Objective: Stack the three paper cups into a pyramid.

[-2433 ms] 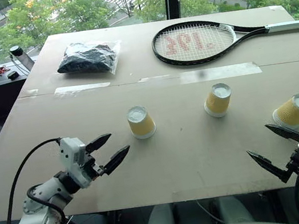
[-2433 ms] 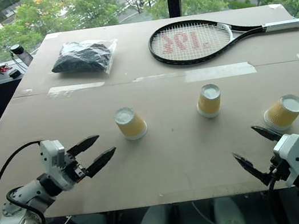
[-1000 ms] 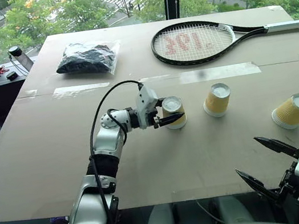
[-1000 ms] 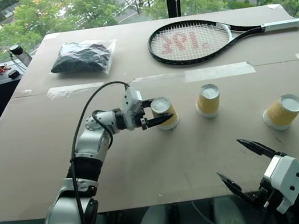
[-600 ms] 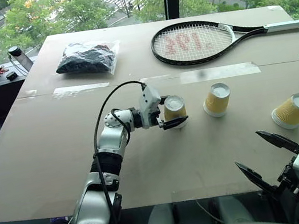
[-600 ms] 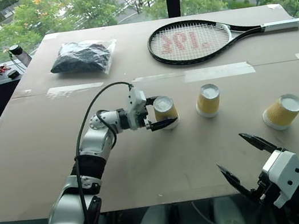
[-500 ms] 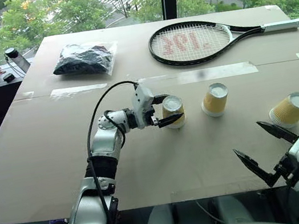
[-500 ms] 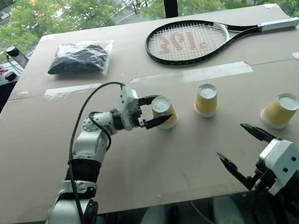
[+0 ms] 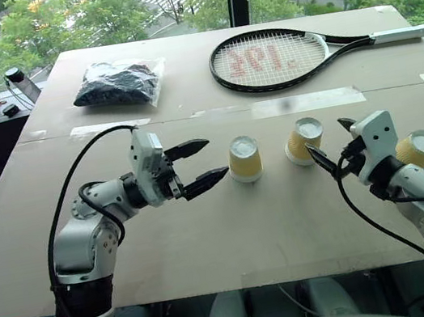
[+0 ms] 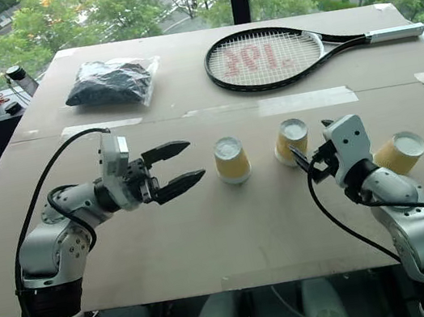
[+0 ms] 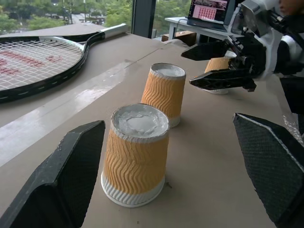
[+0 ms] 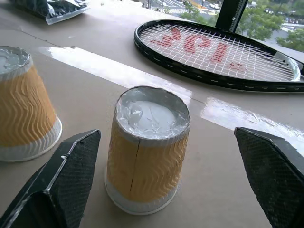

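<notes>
A wide brown cardboard-covered tabletop (image 9: 209,233) stands before a window with trees outside. Three small tapered paper cups with ribbed yellow-orange sides and white bases sit upside down in a loose row across its middle, none stacked yet. The left cup (image 9: 244,159) stands near the centre. The middle cup (image 9: 305,140) stands just beside it towards the right edge. The third cup (image 9: 418,150) stands towards the right edge, partly behind the right arm.

The left gripper (image 9: 197,165) hovers level just to the left of the left cup, its two black fingers spread wide and holding nothing. The right gripper (image 10: 310,153) points at the middle cup from the right, fingers also wide apart and empty, with that cup between its fingertips in the right wrist view.

Towards the far edge lie a black tennis racket with red-marked strings (image 9: 280,58) and a clear plastic bag of dark material (image 9: 118,83).

Risks from here, as a judgement: the cups are light, so a fingertip brushing one could knock it over or push it away. The two base cups stand with a gap; if it stays too wide, the top cup may drop between them. Squeezing hard could crush a cup.
</notes>
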